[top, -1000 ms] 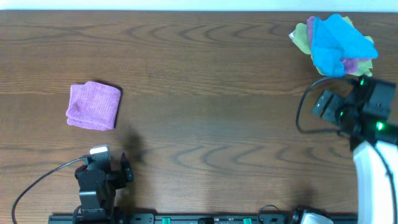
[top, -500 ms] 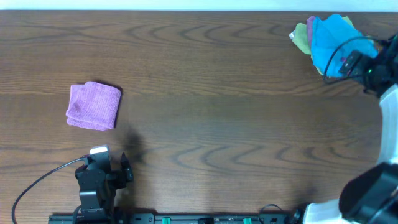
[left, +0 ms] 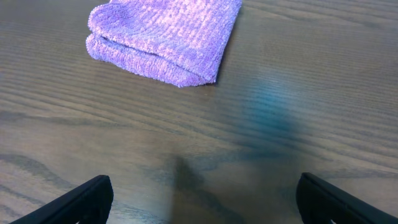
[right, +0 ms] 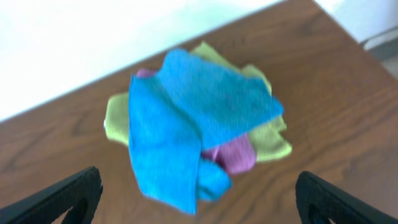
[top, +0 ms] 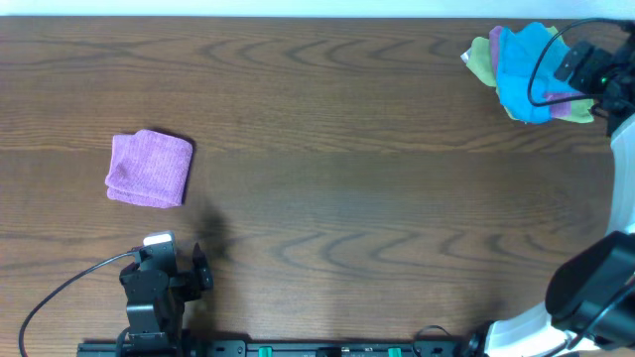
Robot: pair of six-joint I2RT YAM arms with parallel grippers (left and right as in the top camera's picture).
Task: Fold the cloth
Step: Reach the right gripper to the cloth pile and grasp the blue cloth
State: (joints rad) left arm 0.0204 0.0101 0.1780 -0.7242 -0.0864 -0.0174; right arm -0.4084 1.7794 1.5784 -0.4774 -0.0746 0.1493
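Far left of the table [top: 347, 149] there's a folded purple cloth [top: 149, 169], lying flat with its doubled edge showing in the left wrist view [left: 165, 38]. Just toward the near edge from it sits the left tool [top: 164, 283], fingers spread wide with only bare wood between them [left: 211, 202].

Way over in the far right corner is the pile. The turquoise cloth [top: 526, 69] is crumpled on top, not folded [right: 186, 118]. A lime-green cloth [right: 267, 140] pokes out underneath on both sides, and another purple cloth [right: 233, 155] peeks out at the lower edge.

The right tool [top: 585, 69] hangs over that pile, fingers wide apart and gripping nothing [right: 199, 199]. The right wrist view is blurry, so it looks like it's above the cloth rather than touching, but I can't swear to it.
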